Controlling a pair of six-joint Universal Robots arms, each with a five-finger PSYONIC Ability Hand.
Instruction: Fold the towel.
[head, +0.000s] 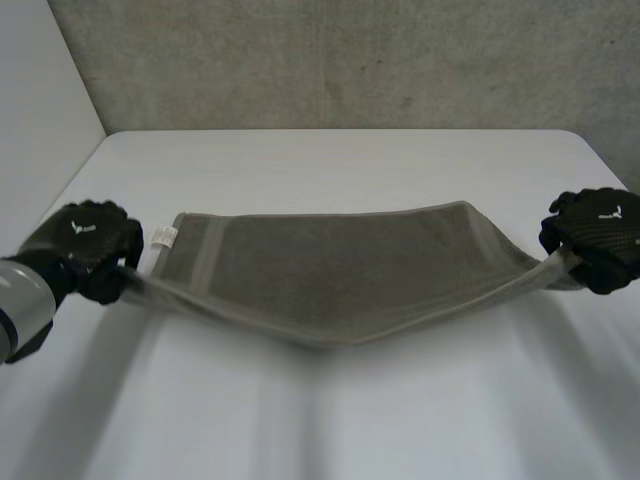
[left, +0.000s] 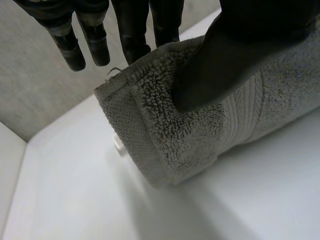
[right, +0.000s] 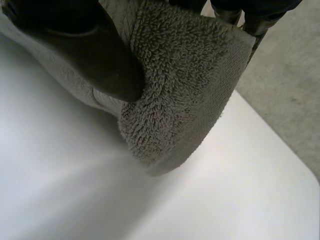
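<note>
Grey-brown towel (head: 340, 270), looped pile, ribbed band (head: 205, 265) near ends, white label (head: 164, 237). Black left hand (head: 85, 240) and right hand (head: 598, 235), white logo (head: 610, 213) each. White table (head: 330, 160). Grey mottled wall (head: 350, 60).

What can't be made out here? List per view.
1. Head view: how the left hand and right hand grip the towel. Their own backs cover the fingers.
2. Head view: the print on the white label. It is too small to read.
3. Head view: whether the towel's sagging middle touches the table. The cloth hides what is beneath.
4. Right wrist view: the fingers behind the corner, covered by the cloth.

The towel (head: 340, 270) bars the middle; table (head: 330, 160) beyond lies open.
</note>
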